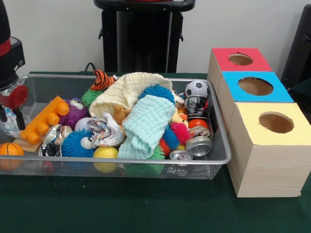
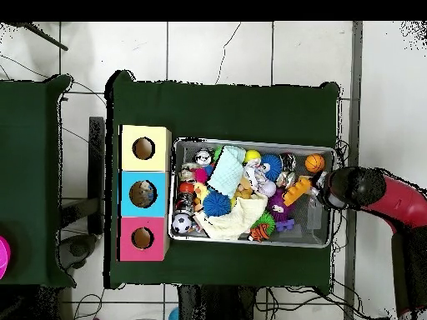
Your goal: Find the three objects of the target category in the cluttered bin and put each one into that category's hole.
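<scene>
The gripper (image 1: 10,104) hangs over the wire bin's (image 1: 221,158) end beside the orange ball (image 1: 9,149); its finger opening cannot be told.

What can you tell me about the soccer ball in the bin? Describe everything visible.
The soccer ball is small, round and white with black patches, and looks smooth and glossy. It sits high in the wire bin, in the corner nearest the red box. A dark can lies just in front of it and seems to touch it. From overhead it sits beside the red box. Its underside is hidden.
</scene>
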`<state>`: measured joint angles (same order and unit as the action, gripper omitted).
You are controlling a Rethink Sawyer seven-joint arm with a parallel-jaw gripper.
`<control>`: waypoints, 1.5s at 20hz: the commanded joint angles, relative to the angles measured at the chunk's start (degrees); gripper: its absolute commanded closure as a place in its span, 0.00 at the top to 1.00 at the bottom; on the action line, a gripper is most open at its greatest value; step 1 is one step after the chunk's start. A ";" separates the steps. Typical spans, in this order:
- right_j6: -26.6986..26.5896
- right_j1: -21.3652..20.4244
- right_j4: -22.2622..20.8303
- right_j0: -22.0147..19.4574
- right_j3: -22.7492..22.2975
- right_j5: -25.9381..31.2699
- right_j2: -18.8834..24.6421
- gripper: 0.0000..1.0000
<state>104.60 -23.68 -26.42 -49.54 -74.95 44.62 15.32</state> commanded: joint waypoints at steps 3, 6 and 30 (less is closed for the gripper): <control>-13.98 3.90 -3.79 -1.34 2.42 3.77 2.92 1.00; -13.90 4.34 -3.97 -1.68 1.97 2.62 3.18 1.00; -19.79 9.91 -7.18 -4.97 5.70 2.71 4.75 1.00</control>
<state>104.60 -20.47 -26.45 -51.81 -72.47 46.46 17.99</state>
